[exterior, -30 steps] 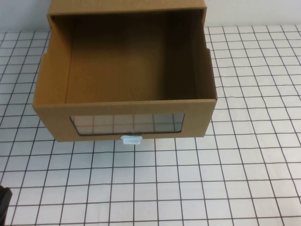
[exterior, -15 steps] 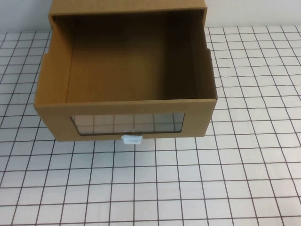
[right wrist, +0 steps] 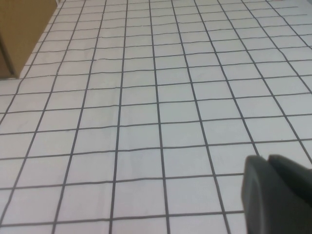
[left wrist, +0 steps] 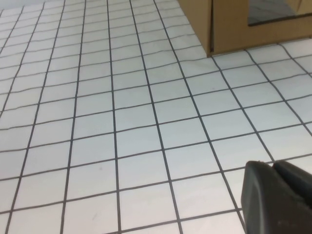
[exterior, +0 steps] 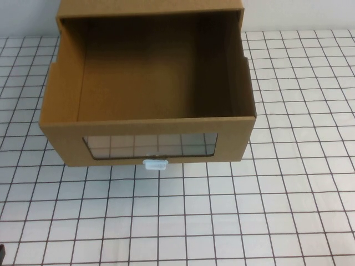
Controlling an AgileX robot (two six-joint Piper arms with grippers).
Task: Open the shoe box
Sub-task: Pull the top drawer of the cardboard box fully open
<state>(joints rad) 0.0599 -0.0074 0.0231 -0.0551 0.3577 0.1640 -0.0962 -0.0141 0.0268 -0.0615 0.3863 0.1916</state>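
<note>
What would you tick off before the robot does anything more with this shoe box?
1. Shoe box drawer pulled out, inside showing: ok.
2. White pull tab free of both grippers: ok.
3. Left gripper shut, empty, low over the table near the box's corner: ok.
4. Right gripper shut, empty, low over bare table: ok.
5. Drawer fully out of its sleeve: cannot tell.

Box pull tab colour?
White; the tab shows best in high view. Left gripper and right gripper hover over the table.
</note>
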